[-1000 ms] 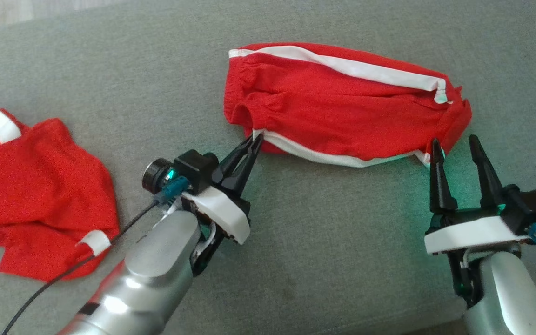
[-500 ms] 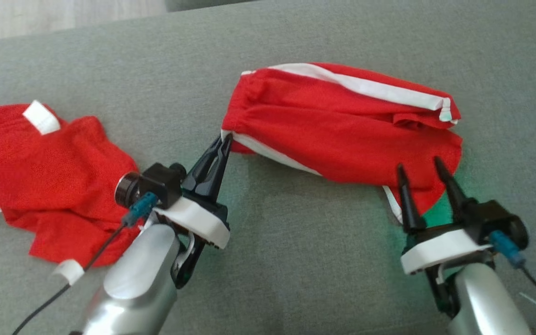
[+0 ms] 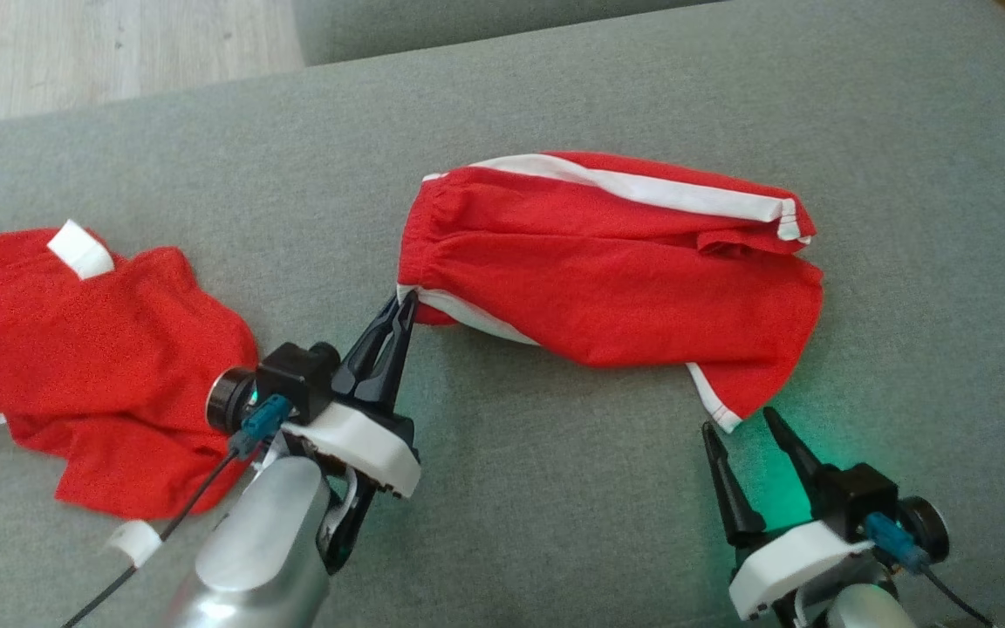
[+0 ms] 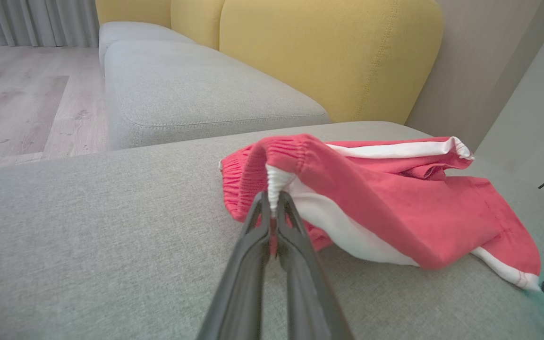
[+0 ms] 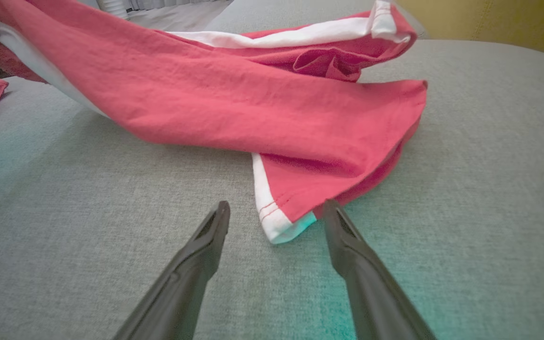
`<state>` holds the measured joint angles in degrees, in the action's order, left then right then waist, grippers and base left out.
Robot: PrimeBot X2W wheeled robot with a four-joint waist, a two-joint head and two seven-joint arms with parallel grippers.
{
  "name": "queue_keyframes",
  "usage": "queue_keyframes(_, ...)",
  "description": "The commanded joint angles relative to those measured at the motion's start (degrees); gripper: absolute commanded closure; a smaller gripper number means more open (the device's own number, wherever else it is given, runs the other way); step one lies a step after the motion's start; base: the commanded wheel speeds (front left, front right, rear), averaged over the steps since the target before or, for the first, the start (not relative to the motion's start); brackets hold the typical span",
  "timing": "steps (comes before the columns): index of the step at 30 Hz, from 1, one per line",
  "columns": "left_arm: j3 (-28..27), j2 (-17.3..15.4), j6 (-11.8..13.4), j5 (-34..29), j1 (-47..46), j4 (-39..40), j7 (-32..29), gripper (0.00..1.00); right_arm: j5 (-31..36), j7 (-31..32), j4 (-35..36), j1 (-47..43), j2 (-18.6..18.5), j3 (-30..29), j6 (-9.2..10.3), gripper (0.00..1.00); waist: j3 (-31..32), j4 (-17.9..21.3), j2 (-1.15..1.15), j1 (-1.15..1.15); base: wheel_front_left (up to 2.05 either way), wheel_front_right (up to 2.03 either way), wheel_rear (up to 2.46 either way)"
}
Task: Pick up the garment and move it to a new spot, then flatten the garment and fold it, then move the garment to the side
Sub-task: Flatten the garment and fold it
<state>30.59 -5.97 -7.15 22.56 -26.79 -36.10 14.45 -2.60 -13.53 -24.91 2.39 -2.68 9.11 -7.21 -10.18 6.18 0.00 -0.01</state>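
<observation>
The garment (image 3: 607, 270) is a pair of red shorts with white side stripes, lying across the grey sofa cushion (image 3: 555, 523). My left gripper (image 3: 405, 301) is shut on the waistband corner of the garment (image 4: 376, 198), lifting that end slightly. In the left wrist view the left gripper (image 4: 273, 200) pinches the white stripe at the elastic waist. My right gripper (image 3: 738, 420) stands open just short of the hem corner. The right wrist view has the right gripper (image 5: 276, 210) with its fingers either side of the white-edged hem tip of the garment (image 5: 234, 104), not closed on it.
A second red garment (image 3: 84, 349) with white trim lies crumpled at the left of the cushion. Wooden floor (image 3: 119, 52) lies beyond the far edge. A yellow backrest (image 4: 328, 52) and another grey seat (image 4: 196, 94) stand behind.
The head camera has shifted, so the scene sits lower. The left gripper still holds the waistband corner; the right gripper has drawn back from the cloth to just below the hem corner.
</observation>
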Motion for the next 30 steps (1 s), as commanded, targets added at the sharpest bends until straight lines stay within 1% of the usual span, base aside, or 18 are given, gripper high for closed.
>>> queue_keyframes(1, -2.58, -0.14, -0.24, -0.58, -1.32, 1.29, 0.54, 1.00, -0.65, 0.52, 1.10, 0.34, -0.76, 2.26, -0.28, 0.00, 0.55, 0.39, 0.00, 0.01, 0.00, 0.00, 0.00)
queue_keyframes(8, -2.92, 0.41, -0.31, -1.24, -1.81, 1.09, 0.54, 1.00, -1.75, 2.02, -0.36, 1.48, -0.81, 3.76, -0.28, 0.00, 0.12, 0.13, 0.00, 0.01, 0.00, 0.00, 0.00)
queue_keyframes(13, -2.35, 0.46, -0.32, -1.12, -2.56, 1.13, 0.54, 1.00, -2.00, 2.35, -1.45, 2.30, -0.72, 3.47, -0.28, 0.00, -0.60, -0.36, 0.00, 0.01, 0.00, 0.00, 0.00)
queue_keyframes(30, -0.67, -0.06, -0.34, 0.35, -4.07, 1.00, 0.54, 1.00, -1.11, -0.13, -3.67, 4.63, -0.29, 2.62, -0.28, 0.00, -1.45, -1.46, 0.00, 0.01, 0.00, 0.00, 0.00)
